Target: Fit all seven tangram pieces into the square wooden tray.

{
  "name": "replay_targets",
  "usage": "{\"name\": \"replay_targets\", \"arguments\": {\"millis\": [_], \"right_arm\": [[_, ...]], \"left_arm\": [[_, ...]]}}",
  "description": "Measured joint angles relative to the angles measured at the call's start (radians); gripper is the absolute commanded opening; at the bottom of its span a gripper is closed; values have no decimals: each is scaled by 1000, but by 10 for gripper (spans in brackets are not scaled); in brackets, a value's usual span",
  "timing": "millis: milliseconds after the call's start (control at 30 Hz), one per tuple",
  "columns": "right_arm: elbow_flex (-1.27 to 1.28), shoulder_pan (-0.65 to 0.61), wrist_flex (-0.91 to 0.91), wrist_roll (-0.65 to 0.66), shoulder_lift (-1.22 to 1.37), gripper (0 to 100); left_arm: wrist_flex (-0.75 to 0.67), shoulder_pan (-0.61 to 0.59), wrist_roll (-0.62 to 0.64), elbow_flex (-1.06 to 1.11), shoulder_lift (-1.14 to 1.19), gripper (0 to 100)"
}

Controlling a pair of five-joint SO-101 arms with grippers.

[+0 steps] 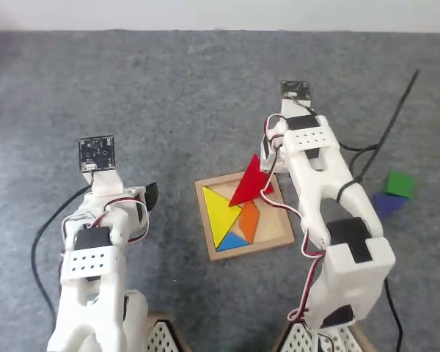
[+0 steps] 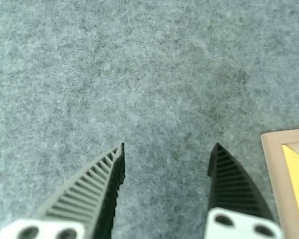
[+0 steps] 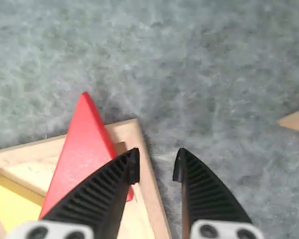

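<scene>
The left gripper [image 2: 169,145] hangs with jaws spread wide, the right gripper [image 3: 157,152] with jaws barely parted.

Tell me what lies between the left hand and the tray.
Nothing but bare grey mat: the high view shows it between the left hand and the tray, and the left wrist view agrees.

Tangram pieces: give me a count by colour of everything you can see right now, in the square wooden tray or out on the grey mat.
Red triangle piece: 1
Yellow triangle piece: 1
Orange parallelogram piece: 1
Blue triangle piece: 1
Green square piece: 1
Purple piece: 1
Tan piece: 1
Total: 7 pieces in sight
</scene>
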Motion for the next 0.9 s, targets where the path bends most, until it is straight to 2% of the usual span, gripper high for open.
{"name": "replay_targets", "arguments": {"millis": [700, 900], "right_arm": [[57, -77, 86, 2, 37, 138], [129, -101, 87, 2, -26, 138]], "left_arm": [[0, 0, 0, 0, 0, 269], [0, 0, 0, 0, 0, 269]]}}
